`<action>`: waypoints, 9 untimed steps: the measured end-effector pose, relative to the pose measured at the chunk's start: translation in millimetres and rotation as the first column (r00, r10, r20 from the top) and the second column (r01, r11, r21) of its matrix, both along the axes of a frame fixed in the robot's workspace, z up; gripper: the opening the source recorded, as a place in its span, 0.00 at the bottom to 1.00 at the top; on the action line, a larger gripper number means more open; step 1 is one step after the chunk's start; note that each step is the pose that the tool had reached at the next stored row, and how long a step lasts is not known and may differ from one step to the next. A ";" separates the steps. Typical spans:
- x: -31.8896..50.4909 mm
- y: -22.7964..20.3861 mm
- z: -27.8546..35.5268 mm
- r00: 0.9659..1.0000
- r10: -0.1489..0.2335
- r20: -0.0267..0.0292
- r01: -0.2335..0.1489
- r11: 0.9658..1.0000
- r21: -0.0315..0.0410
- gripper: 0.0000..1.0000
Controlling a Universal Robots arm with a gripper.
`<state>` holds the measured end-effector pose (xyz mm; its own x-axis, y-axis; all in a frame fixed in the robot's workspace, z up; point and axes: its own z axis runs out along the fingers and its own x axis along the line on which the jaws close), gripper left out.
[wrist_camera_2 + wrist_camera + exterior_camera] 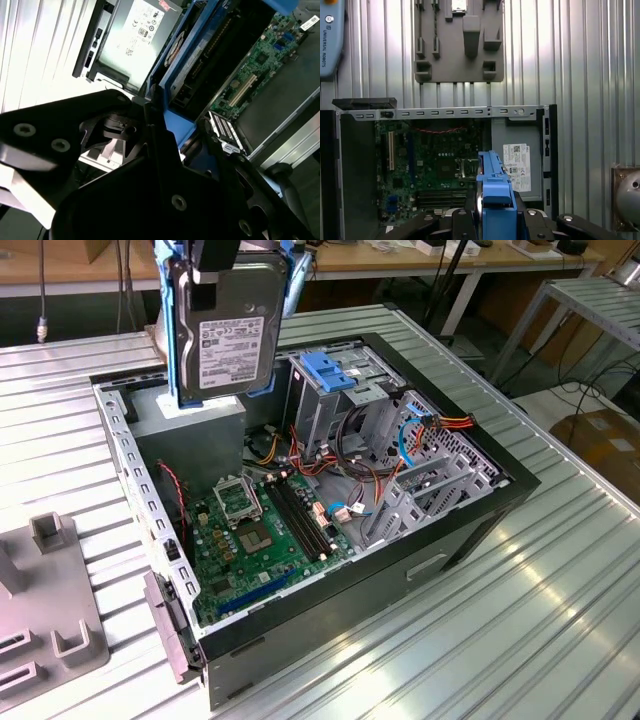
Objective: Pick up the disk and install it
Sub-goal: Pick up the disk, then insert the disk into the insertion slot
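Just below disk (228, 325): PSU (198, 440), mobo (262, 532), drive cage (365, 400).

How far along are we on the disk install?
Pick-up looks done: the disk hangs upright, gripped by the hand. In hand: it is held over the power supply corner of the open case. Left: installing; it is not yet in the drive cage.

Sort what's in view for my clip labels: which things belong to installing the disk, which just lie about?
Job: grey-metal rectangular disk in blue plastic carrier; black gripper shut on it; open black computer case; grey metal drive cage.
Lying about: grey plastic fixture plate; brown cardboard box.
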<state>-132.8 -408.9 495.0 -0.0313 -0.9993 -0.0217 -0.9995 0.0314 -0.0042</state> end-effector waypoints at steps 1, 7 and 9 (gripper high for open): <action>3.6 -0.9 -0.5 1.000 0.000 0.000 0.000 1.000 0.000 0.37; 10.3 -1.1 -0.6 1.000 0.000 0.000 0.000 1.000 0.000 0.37; 10.4 -1.2 -0.7 1.000 0.000 0.000 0.000 1.000 0.000 0.37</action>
<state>-122.5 -410.1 494.3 -0.0313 -0.9993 -0.0214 -0.9995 0.0314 -0.0042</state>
